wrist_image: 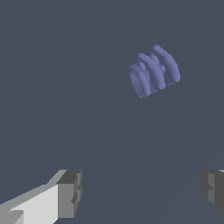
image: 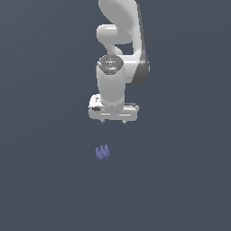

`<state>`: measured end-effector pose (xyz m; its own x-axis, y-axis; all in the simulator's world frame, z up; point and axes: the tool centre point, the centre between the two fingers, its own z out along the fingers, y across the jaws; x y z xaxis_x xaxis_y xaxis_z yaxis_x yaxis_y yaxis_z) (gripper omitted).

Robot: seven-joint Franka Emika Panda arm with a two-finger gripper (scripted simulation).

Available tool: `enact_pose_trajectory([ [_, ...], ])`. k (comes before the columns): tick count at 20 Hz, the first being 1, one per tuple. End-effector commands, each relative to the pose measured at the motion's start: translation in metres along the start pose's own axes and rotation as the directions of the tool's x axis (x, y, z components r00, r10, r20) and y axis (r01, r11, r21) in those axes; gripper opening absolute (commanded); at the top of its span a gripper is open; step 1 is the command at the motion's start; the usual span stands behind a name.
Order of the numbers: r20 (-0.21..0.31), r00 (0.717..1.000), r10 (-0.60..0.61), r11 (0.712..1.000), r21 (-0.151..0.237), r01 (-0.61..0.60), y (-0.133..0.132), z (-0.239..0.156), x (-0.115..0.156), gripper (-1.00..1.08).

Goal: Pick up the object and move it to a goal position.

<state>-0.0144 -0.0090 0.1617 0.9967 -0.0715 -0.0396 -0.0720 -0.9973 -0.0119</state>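
Observation:
The object [image: 103,153] is a tiny blue-violet lump with pointed, finger-like ridges, lying on the dark grey floor. In the exterior view it lies below the white gripper [image: 113,122] and slightly toward the exterior view's left of it, with a clear gap between them. The gripper is open and empty, its two short fingertips spread wide apart. In the wrist view the object [wrist_image: 154,71] shows as several curved ridges, apart from the fingers [wrist_image: 70,192], which stand wide apart with nothing between them.
The white arm [image: 119,40] rises behind the gripper toward the top of the exterior view. The flat dark grey floor [image: 180,180] stretches all around.

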Motion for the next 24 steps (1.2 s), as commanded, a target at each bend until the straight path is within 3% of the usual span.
enact_pose_trajectory([
  [1, 0.000, 1.000, 0.000, 1.000, 0.000, 0.000, 0.000, 0.000, 0.000, 1.00],
  [15, -0.025, 1.000, -0.014, 1.000, -0.019, 0.014, -0.005, -0.014, 0.004, 1.00],
  [24, -0.026, 0.995, -0.093, 0.995, -0.023, 0.093, 0.002, -0.003, 0.026, 1.00],
])
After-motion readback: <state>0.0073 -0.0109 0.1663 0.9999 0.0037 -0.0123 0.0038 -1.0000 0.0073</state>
